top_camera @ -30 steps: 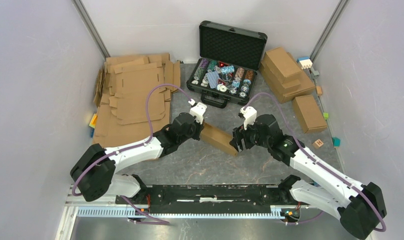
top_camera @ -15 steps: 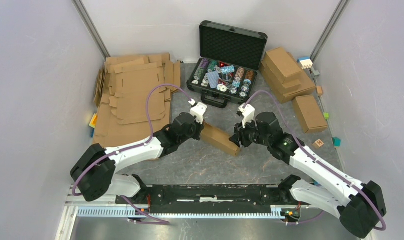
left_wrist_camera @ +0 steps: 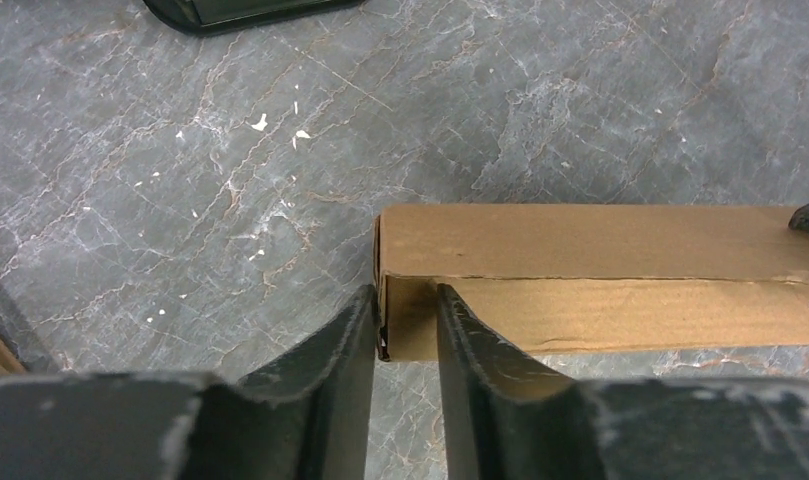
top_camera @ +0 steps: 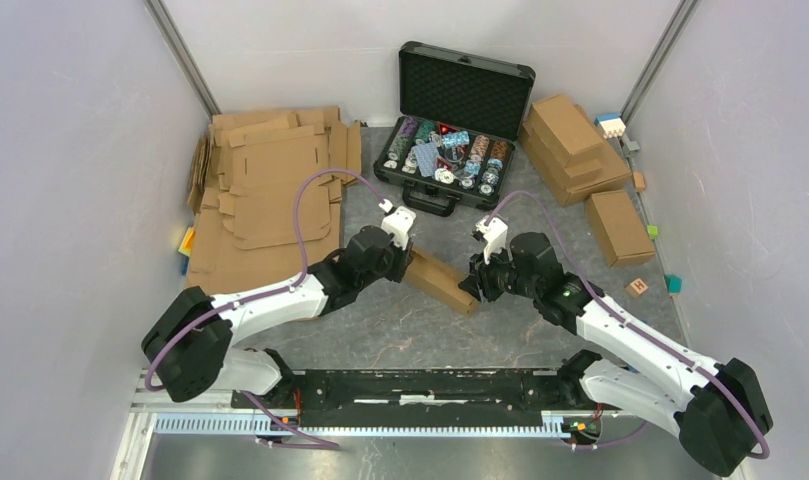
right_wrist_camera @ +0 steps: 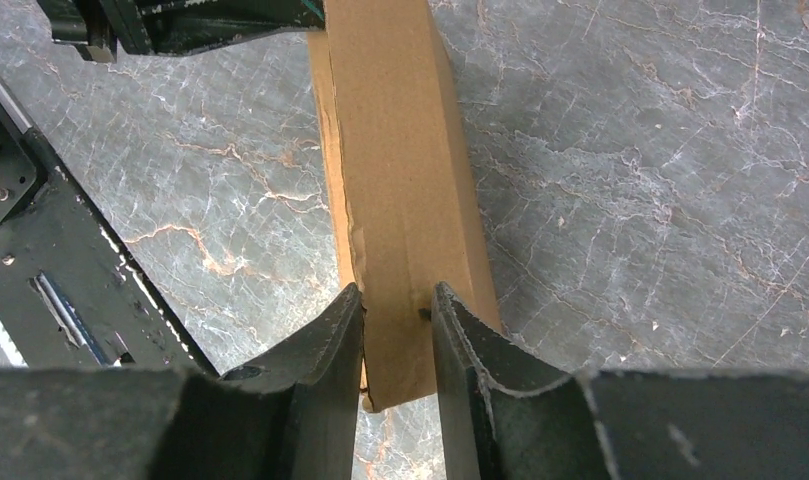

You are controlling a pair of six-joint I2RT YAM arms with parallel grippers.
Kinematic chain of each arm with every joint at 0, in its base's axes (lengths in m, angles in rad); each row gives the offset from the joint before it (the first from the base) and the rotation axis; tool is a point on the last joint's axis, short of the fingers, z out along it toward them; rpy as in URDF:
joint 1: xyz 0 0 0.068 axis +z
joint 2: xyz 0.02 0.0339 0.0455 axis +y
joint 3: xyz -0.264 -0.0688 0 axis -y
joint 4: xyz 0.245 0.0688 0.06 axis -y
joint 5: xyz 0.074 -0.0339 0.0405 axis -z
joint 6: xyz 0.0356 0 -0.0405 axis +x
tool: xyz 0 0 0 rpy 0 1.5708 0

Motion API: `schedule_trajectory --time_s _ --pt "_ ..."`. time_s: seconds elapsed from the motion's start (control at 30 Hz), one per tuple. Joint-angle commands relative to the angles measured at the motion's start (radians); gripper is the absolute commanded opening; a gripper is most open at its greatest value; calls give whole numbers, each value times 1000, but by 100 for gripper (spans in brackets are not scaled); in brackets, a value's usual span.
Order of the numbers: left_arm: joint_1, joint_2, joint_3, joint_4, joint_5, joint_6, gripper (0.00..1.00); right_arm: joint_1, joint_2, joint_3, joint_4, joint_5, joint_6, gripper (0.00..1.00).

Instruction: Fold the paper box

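Note:
The paper box (top_camera: pixel 440 280) is a folded brown cardboard box lying aslant on the grey table between my two arms. My left gripper (top_camera: pixel 405 262) is at its upper-left end. In the left wrist view the paper box (left_wrist_camera: pixel 600 270) runs off to the right, and the left gripper (left_wrist_camera: pixel 405 295) is narrowly open, straddling the box's end corner. My right gripper (top_camera: pixel 472 285) is at the lower-right end. In the right wrist view the right gripper (right_wrist_camera: pixel 397 292) is narrowly open, straddling the end of the paper box (right_wrist_camera: pixel 400 180), cardboard filling the gap between its fingers.
An open black case of chips (top_camera: pixel 450 110) stands at the back centre. Flat cardboard sheets (top_camera: pixel 270 190) are piled at the back left. Folded boxes (top_camera: pixel 575 145) are stacked at the back right, with one more box (top_camera: pixel 618 225) and small coloured blocks (top_camera: pixel 637 287) near it.
The right gripper has stayed at the box's end and its jaws have partly closed. The left jaws have parted a little. The box has hardly moved.

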Motion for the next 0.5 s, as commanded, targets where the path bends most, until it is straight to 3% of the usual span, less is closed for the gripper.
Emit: schedule_trajectory --time_s 0.0,0.13,0.27,0.47 --pt "-5 -28 23 -19 7 -28 42 2 13 -18 -26 24 -14 36" --pt "17 -55 68 -108 101 -47 49 3 12 4 -50 57 -37 36" --pt "20 -103 126 -244 126 -89 63 3 14 7 -51 72 -52 37" --pt "53 -157 133 -221 196 -170 73 2 21 -12 -30 58 -56 37"
